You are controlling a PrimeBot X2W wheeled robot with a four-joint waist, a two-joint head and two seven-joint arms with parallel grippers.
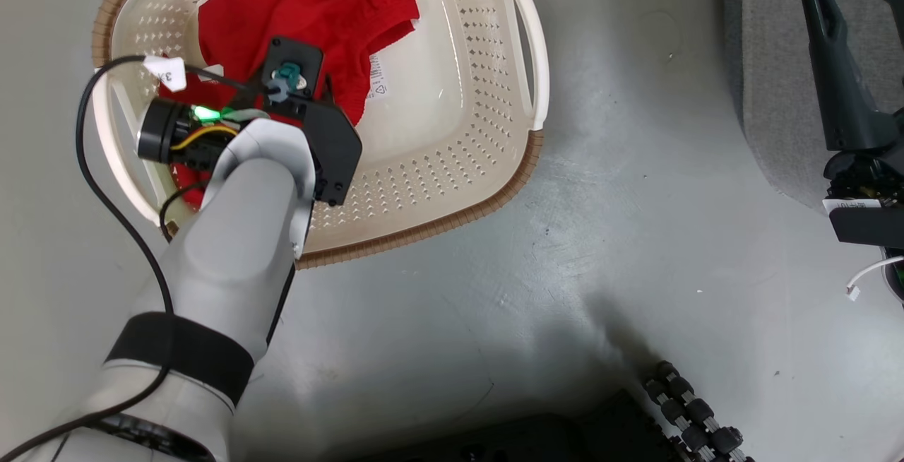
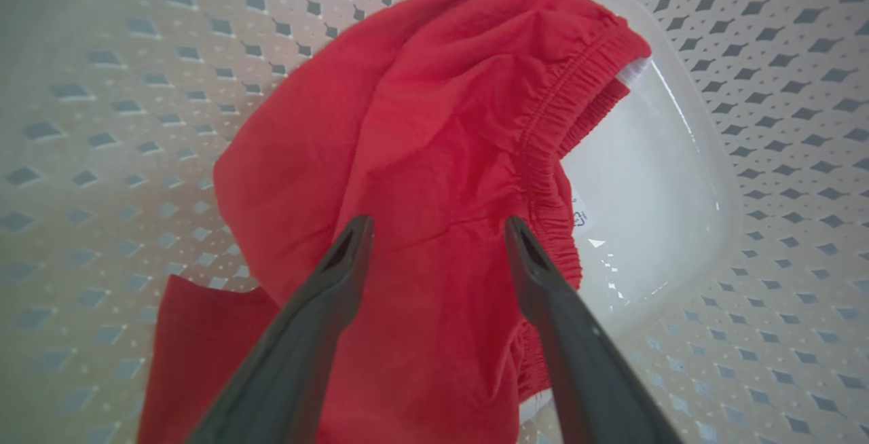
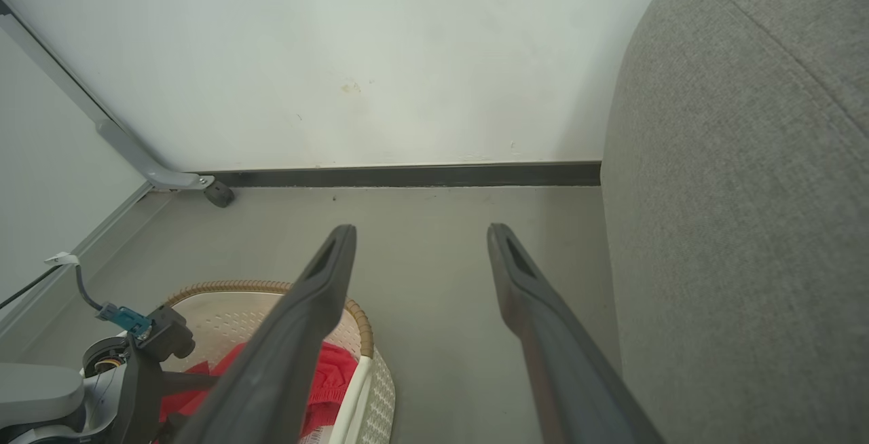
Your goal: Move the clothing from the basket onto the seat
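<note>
The cream perforated basket (image 1: 452, 186) sits on the floor at the upper left. Red clothing (image 1: 318, 17) lies bunched in its left half. My left wrist (image 1: 304, 130) reaches down into the basket and hides its own fingers there. In the left wrist view my left gripper (image 2: 438, 227) is open, its tips spread just over a red garment (image 2: 441, 125) with an elastic waistband; nothing is pinched. My right gripper (image 3: 421, 233) hangs open and empty over the floor, beside the grey seat (image 3: 747, 227). One of its fingers (image 1: 830, 73) rises before the seat (image 1: 770, 95).
Grey floor (image 1: 600, 236) lies between basket and seat. A white wall with a dark baseboard (image 3: 407, 176) stands behind, with a metal leg and caster (image 3: 218, 194) at its left. My base's rollers (image 1: 696, 412) are at the bottom. A black cable (image 1: 85, 165) loops beside the left arm.
</note>
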